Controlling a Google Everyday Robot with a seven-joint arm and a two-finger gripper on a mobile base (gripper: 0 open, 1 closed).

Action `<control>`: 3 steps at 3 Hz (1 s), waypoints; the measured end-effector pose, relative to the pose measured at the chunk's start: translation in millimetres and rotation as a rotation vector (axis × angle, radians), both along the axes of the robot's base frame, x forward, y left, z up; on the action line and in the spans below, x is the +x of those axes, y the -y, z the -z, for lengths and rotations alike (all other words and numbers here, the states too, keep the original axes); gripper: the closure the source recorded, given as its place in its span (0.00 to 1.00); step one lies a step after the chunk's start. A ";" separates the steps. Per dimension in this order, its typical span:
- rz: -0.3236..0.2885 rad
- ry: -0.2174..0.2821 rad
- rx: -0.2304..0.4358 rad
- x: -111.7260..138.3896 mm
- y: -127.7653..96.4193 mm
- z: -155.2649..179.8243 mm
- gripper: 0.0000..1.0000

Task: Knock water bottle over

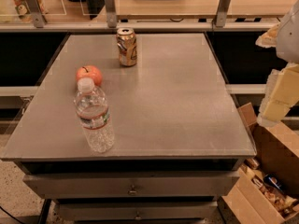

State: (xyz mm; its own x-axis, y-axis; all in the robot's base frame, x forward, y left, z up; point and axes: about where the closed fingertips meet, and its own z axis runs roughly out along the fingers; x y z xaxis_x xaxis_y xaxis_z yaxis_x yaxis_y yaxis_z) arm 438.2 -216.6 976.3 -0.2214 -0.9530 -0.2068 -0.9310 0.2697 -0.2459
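Hanging right of table (187, 101), claw (279, 97) sits apart from ribbed water bottle (95, 115).

Gripper (279, 99) hangs beyond the counter's (187, 101) right edge. Open counter stretches leftward to the bottle (94, 115) at front left; apple (89, 73) just behind it, can (126, 46) farther back.

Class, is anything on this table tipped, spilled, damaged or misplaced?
Nothing stands out. The water bottle, gold can and apple sit upright on the table, no spills; the claw hangs beyond its right-hand edge.
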 end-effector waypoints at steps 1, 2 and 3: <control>0.001 0.003 0.003 0.1 -0.2 -0.7 0.00; -0.039 -0.004 0.064 -4.5 -18.9 8.9 0.00; -0.118 -0.011 0.183 -22.7 -63.9 30.8 0.00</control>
